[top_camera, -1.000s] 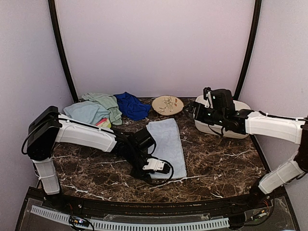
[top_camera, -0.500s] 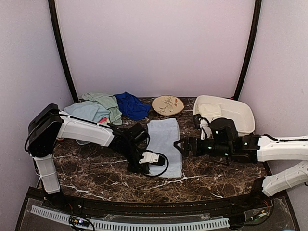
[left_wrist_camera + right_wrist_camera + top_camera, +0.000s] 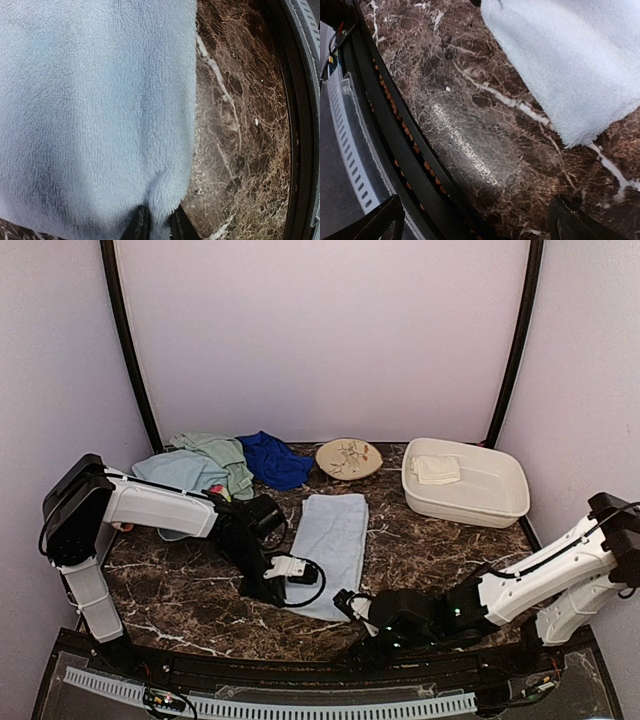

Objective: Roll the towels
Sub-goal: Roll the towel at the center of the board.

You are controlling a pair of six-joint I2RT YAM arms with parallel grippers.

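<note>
The flat light blue towel (image 3: 336,536) lay spread on the marble table (image 3: 440,560), mid-table, long side running away from the arms. The left gripper (image 3: 156,226) was clenched on its left edge, right at the near-left corner; the wrist view showed terry pile bunched between the 2 fingers. The right gripper (image 3: 348,602) hung low just beside the near-right corner with its jaws spread wide and nothing between them, the towel's corner apart from both fingertips (image 3: 387,216).

The step in hand looked like securing the near end so that the roll could begin. Only 1 corner was pinned, so the next move would call for the right gripper to close on its corner, then for both to turn the near edge over evenly and roll away from the arms.

Other towels waited in a heap at the back left: pale green towel (image 3: 216,452), royal blue towel (image 3: 272,459) and another light blue one. A cream towel (image 3: 437,469) sat in the white tub (image 3: 500,502), near the patterned plate (image 3: 347,457).
</note>
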